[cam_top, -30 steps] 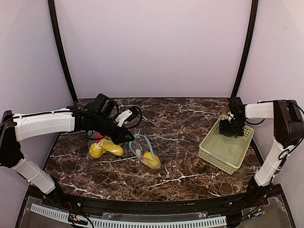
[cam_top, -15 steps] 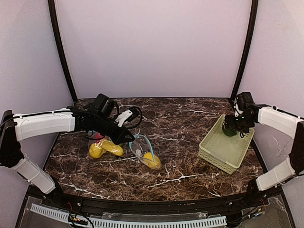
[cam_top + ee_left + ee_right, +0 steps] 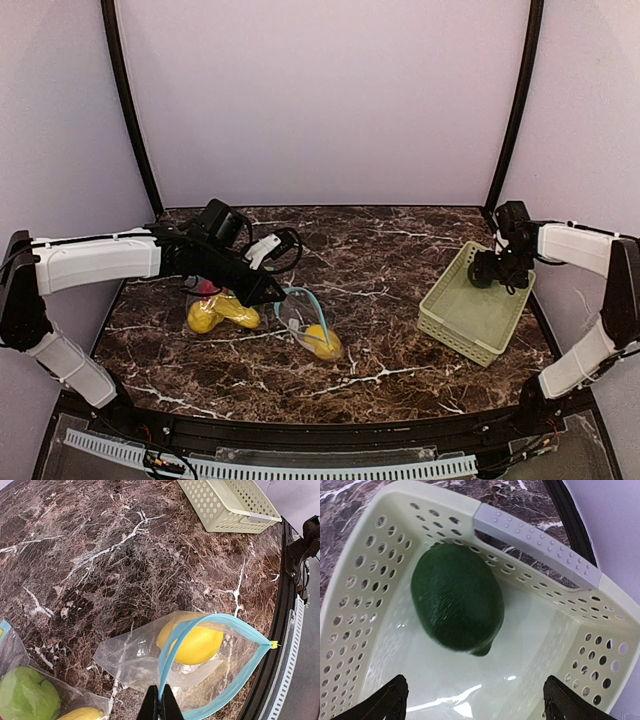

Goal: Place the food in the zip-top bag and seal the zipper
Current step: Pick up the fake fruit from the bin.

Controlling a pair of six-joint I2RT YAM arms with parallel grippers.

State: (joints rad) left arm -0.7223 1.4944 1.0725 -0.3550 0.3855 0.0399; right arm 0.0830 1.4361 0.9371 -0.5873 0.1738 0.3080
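Observation:
My left gripper (image 3: pixel 160 706) is shut on the blue zipper rim of a clear zip-top bag (image 3: pixel 150 655), holding its mouth open above the marble table; a yellow fruit (image 3: pixel 192 639) lies inside. In the top view the bag (image 3: pixel 305 325) sits left of centre, under the left gripper (image 3: pixel 272 294). A second clear bag (image 3: pixel 215 312) with yellow, red and light green fruit (image 3: pixel 22 700) lies beside it. My right gripper (image 3: pixel 472 700) is open over the pale green basket (image 3: pixel 365 610), above the dark green piece (image 3: pixel 455 600) lying in it. In the top view it (image 3: pixel 492 272) hovers over the basket's far end.
The basket (image 3: pixel 472 322) stands at the table's right side, near the right edge. Black frame posts rise at the back corners. A black rail (image 3: pixel 290 610) runs along the table's front edge.
My right arm barely moved over the basket's far end, gripper still over the dark green piece. The left gripper with the bag rim barely moved.

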